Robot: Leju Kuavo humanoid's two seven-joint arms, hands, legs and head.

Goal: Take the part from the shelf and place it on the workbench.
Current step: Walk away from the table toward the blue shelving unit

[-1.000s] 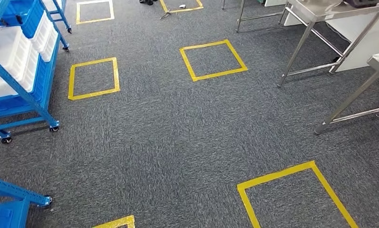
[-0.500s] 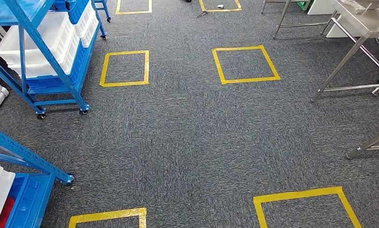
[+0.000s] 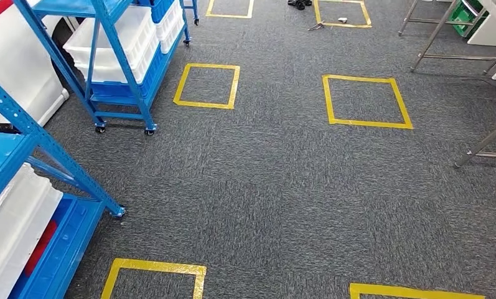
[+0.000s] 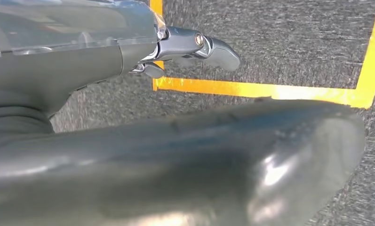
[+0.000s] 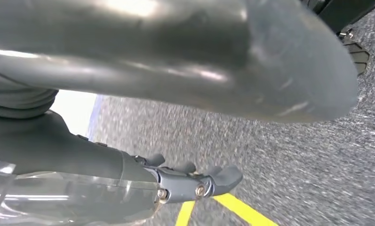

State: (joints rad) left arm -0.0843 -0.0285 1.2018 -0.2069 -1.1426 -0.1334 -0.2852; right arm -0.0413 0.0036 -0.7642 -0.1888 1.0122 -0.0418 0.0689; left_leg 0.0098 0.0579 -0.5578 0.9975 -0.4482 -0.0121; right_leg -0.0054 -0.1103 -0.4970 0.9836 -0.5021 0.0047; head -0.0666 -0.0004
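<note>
Carpet fills most of the head view: dark grey floor [image 3: 282,187] marked with yellow tape squares [image 3: 364,99]; a blue metal shelf on castors [image 3: 117,68], stacked with white plastic bins [image 3: 117,43], stands in the upper left of the frame, and a second blue shelf unit [image 3: 21,187] with a white bin [image 3: 12,230] crowds the lower left; steel legs of a tabletop frame [image 3: 481,146] cut in at the right edge.

Which bin holds the part cannot be told; no part is visible, so it is judged to lie somewhere on the shelving at left, not yet reached.

Left robot hand [image 4: 195,47] hangs over a yellow tape line, fingers apart and holding nothing; right robot hand [image 5: 195,181] likewise hangs above the carpet, fingers loosely spread and carrying nothing.

Risks from here, as a judgement: the near shelf sits close at lower left, so a hanging left arm could clip its blue upright while walking; the shelves stand on castors, so a nudge could roll them; choosing the wrong bin is likely while the part is unseen.
</note>
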